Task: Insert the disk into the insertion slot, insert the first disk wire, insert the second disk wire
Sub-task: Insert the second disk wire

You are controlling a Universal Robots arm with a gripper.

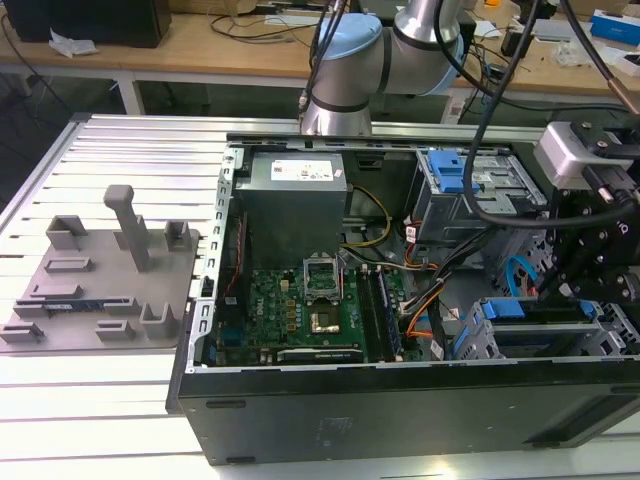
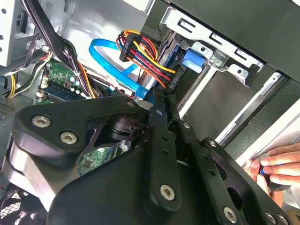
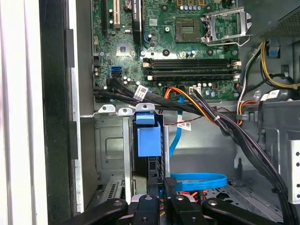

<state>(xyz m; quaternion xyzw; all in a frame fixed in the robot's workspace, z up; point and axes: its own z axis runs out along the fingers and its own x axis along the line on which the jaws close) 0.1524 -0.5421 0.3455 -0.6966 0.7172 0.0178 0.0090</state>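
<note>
We see an open desktop computer case (image 1: 400,400) lying on its side on the slatted tabletop (image 1: 130,150), with the robot arm (image 1: 350,70) reaching over it from the far edge. The tool (image 2: 165,101) hangs low inside the case at the drive bays. In the second wrist view its two black fingers (image 2: 159,136) lie close together, their tips at a black power connector (image 2: 172,80) fed by a bundle of red, yellow and black wires (image 2: 145,58); whether they clamp that connector we cannot tell.

The disk (image 3: 149,136), marked by its bright blue caddy tab, already sits in the insertion slot (image 3: 110,150), the grey sheet-metal bay beside the motherboard (image 3: 187,42). A flat blue data cable (image 3: 197,180) loops loose on the case floor just beside the tool.

A person's fingers (image 2: 276,166) hold a small dark object outside the case, away from the tool.

Risks, as we judge them:
- The connector may meet its socket tilted and jam or bend pins, since the stiff wire bundle pulls sideways on it.
- The blue loop could snag under the fingers.
</note>
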